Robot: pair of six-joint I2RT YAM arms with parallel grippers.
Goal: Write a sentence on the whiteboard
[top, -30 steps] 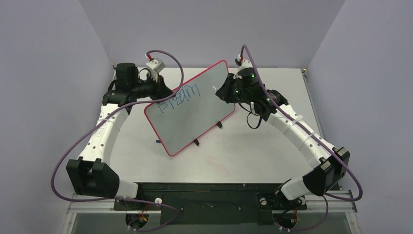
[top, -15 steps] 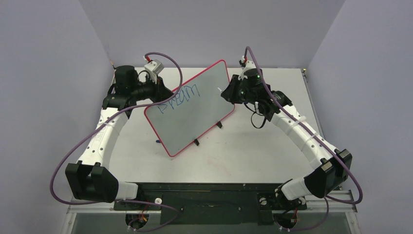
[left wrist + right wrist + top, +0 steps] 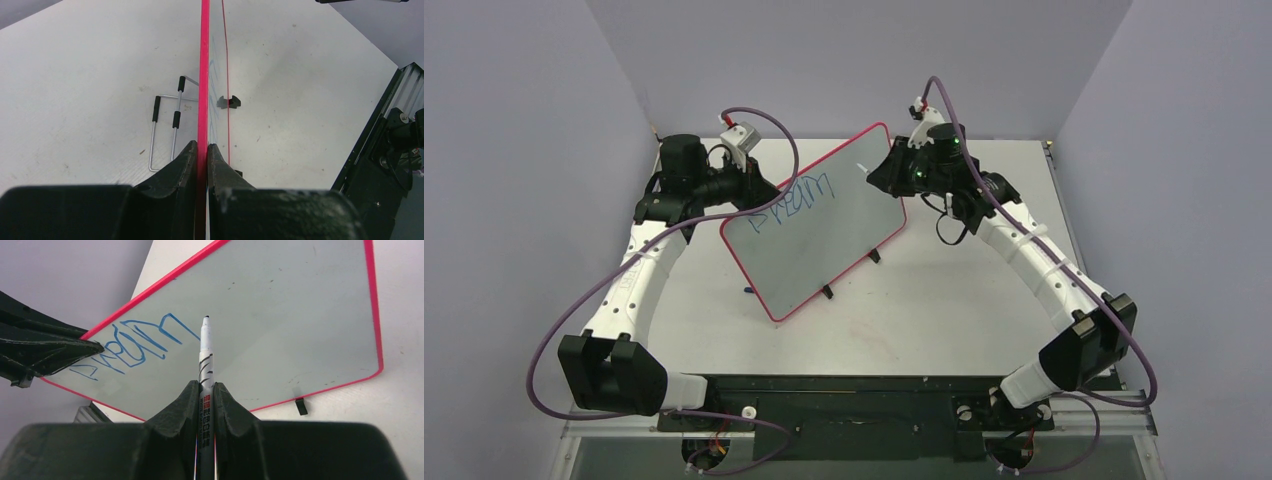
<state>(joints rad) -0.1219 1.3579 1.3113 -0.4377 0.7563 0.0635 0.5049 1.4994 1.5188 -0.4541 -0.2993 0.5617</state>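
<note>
The whiteboard [image 3: 824, 230] stands tilted on its lower edge in the middle of the table, red rim all round. One row of blue handwriting, the sentence [image 3: 794, 203], runs along its upper left; it also shows in the right wrist view [image 3: 135, 342]. My left gripper [image 3: 749, 182] is shut on the whiteboard's left rim [image 3: 204, 75], one finger on each side [image 3: 202, 147]. My right gripper [image 3: 205, 387] is shut on a white marker [image 3: 206, 350] at the board's upper right [image 3: 882, 175]. The marker tip is just right of the last letter; I cannot tell whether it touches.
Two black clips [image 3: 875, 256] [image 3: 827, 292] sit along the board's lower edge. A bent wire stand [image 3: 167, 125] lies on the table behind the board. A small blue mark [image 3: 747, 289] is on the table left of the board. Grey walls close in on three sides.
My right wrist swung out to the right, then came back left and toward the back, with the marker still in it. The whiteboard and writing look unchanged. The left arm shifted slightly.
</note>
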